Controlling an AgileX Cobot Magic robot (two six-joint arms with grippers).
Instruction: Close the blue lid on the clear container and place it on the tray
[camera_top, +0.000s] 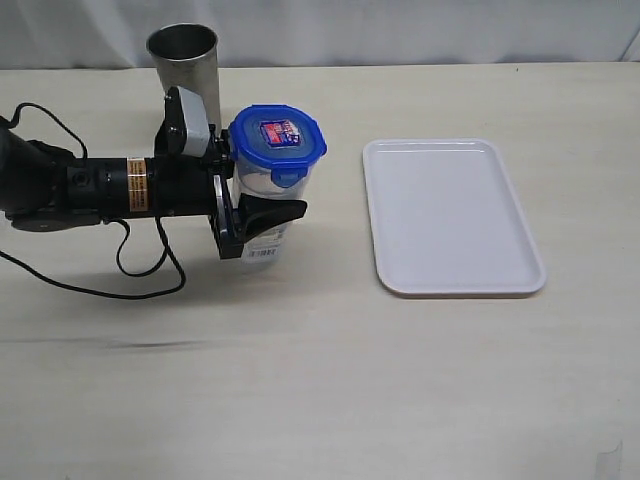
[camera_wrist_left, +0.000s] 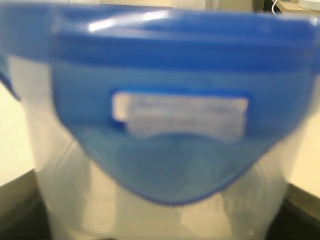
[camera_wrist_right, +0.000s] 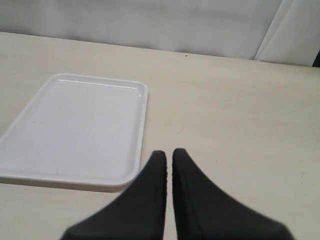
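The clear container stands upright on the table, left of centre, with the blue lid sitting on top, sticker face up. My left gripper reaches in from the left and is shut on the container's body, one dark finger across its front. In the left wrist view the lid and container wall fill the frame, blurred. The white tray lies to the right, apart from the container. My right gripper is shut on nothing, hovering beside the tray's corner.
A grey metal cup stands just behind the left gripper, close to the container. The left arm's black cable loops over the table on the left. A pale wall runs along the table's far edge.
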